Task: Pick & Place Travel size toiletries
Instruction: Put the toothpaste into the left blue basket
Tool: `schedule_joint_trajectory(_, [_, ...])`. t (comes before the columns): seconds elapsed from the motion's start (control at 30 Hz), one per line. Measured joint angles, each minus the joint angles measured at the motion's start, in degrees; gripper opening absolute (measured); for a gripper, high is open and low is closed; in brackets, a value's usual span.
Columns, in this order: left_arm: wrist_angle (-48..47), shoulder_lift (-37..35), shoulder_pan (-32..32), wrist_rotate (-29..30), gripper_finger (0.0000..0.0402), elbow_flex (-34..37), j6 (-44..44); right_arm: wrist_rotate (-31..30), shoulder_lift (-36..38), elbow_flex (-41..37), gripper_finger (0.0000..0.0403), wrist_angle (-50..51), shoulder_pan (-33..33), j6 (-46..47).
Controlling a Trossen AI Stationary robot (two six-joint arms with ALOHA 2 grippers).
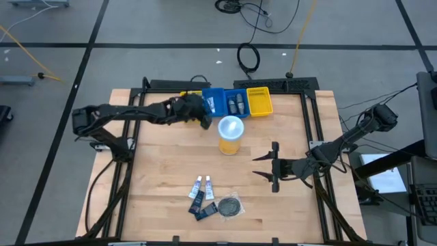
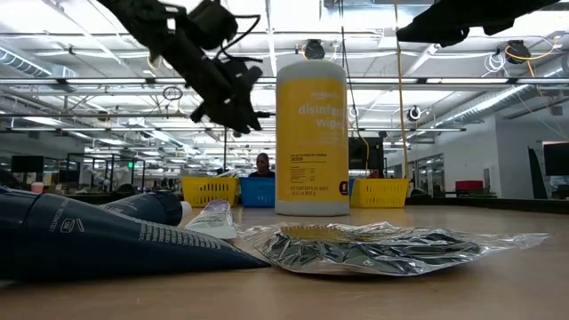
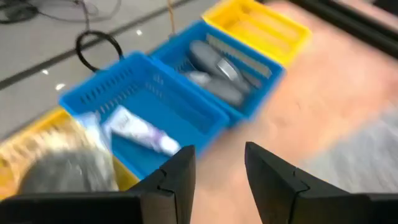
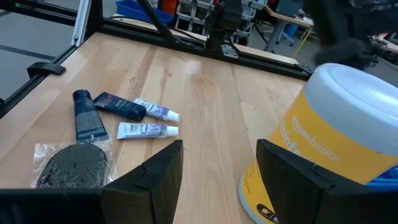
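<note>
1. Dark left gripper (image 1: 205, 117) hovered just beside the blue bins (image 1: 225, 102), its fingers (image 3: 177, 177) parted and empty.
2. Right gripper (image 1: 265, 166) hung over bare wood, jaws half open, holding nothing.
3. Ahead of the left gripper, one blue bin held a white tube (image 3: 140, 130); the next held dark grey packets (image 3: 217, 68).
4. Remaining toiletries (image 1: 213, 201) lay well apart from the left gripper: two white tubes, dark navy tubes and a round grey packet in clear wrap.

Light: ceiling strips (image 2: 107, 84) are shining evenly overhead.
Blur: bins (image 3: 186, 81) are smearing in the left wrist view.
Glare: clear packet (image 2: 391, 249) is glinting, foreground softening.
</note>
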State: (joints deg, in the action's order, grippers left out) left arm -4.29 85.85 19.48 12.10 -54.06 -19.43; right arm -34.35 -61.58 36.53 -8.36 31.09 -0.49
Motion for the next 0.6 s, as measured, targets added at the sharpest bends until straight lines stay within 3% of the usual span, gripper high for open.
schedule_joint_trajectory(0.27, [-13.82, -5.17, -8.59, -0.09, 0.0136, 0.00, -8.03, 0.02, 0.00, 0.00, 0.0196, 0.01, 0.00, -0.20])
schedule_joint_trajectory(0.6, [-18.85, -4.80, -21.15, -0.16, 0.0136, 0.00, -18.76, -0.04, 0.00, 0.00, 0.0196, 0.01, 0.00, -0.21])
